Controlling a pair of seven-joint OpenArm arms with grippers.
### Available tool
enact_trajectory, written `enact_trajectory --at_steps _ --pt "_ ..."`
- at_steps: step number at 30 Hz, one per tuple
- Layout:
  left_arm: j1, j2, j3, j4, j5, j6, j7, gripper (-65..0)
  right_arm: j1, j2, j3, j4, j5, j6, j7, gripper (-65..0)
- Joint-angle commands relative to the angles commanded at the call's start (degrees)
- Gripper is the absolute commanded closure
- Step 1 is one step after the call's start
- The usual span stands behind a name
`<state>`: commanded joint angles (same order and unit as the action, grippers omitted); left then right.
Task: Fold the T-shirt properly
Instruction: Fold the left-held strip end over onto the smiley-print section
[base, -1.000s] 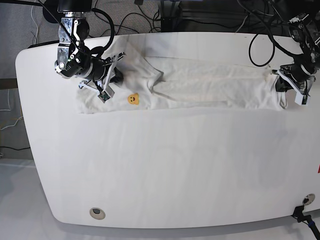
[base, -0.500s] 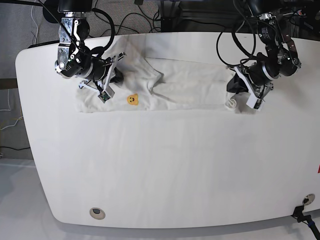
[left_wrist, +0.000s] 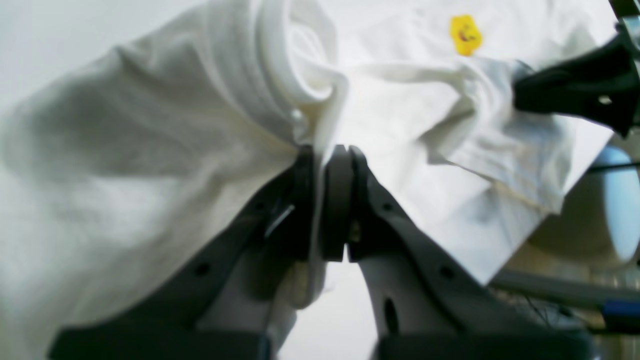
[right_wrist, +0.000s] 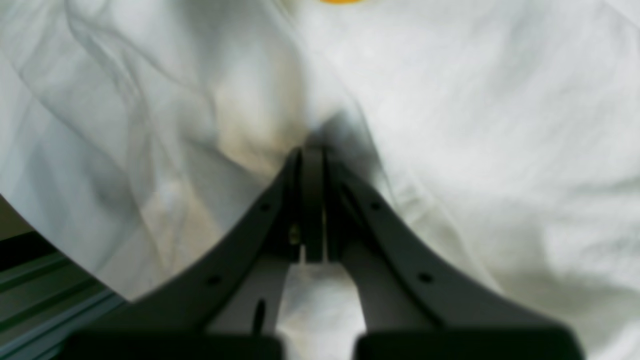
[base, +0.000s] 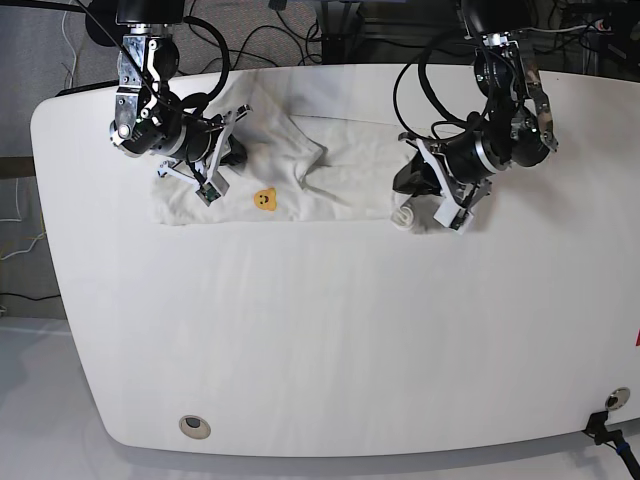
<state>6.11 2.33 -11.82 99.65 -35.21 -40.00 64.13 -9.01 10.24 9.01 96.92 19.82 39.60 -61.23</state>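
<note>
The white T-shirt lies bunched along the table's far side, with a small yellow emblem facing up. My left gripper is shut on the rolled hem end, held a little above the table at the shirt's right. In the left wrist view its fingers pinch a fold of the T-shirt, and the emblem shows beyond. At the shirt's left end my right gripper is shut on cloth beside the emblem. Its wrist view shows the gripper closed on the T-shirt.
White table with a rounded front edge and two cable grommets. Black cables and dark frames run behind the far edge. A dark rail shows below the cloth's edge.
My left gripper has carried the hem end leftward from the table's right edge to about the middle, shortening the spread shirt. The right gripper has stayed put.
</note>
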Motion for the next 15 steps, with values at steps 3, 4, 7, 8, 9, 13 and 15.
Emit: enact_trajectory --at_steps 3,4,7,8,9,13,15 --pt "0.00 0.09 2.90 0.00 0.00 0.00 0.00 0.0 0.09 0.00 0.00 0.00 0.00 0.00 0.00 0.0" --pt "0.00 0.18 3.60 -0.09 0.00 0.00 0.00 0.0 0.09 0.00 0.00 0.00 0.00 0.00 0.00 0.0" --pt "0.00 0.79 3.96 -0.18 0.00 0.00 0.00 0.0 0.18 0.00 0.00 0.00 0.09 0.00 0.00 0.0" --pt "0.00 1.05 3.96 -0.18 0.00 0.00 0.00 0.0 0.18 0.00 0.00 0.00 0.09 0.00 0.00 0.0" --pt "0.00 1.23 3.96 -0.18 0.09 0.00 0.00 0.0 0.18 0.00 0.00 0.00 0.09 0.00 0.00 0.0" --pt "0.18 1.23 4.31 -0.18 0.09 0.00 0.00 0.0 0.18 -0.09 0.00 0.00 0.18 0.00 0.00 0.0" --pt "0.26 1.05 7.03 -0.18 0.00 0.00 0.00 0.0 0.18 -0.09 0.00 0.00 0.26 0.00 0.00 0.0"
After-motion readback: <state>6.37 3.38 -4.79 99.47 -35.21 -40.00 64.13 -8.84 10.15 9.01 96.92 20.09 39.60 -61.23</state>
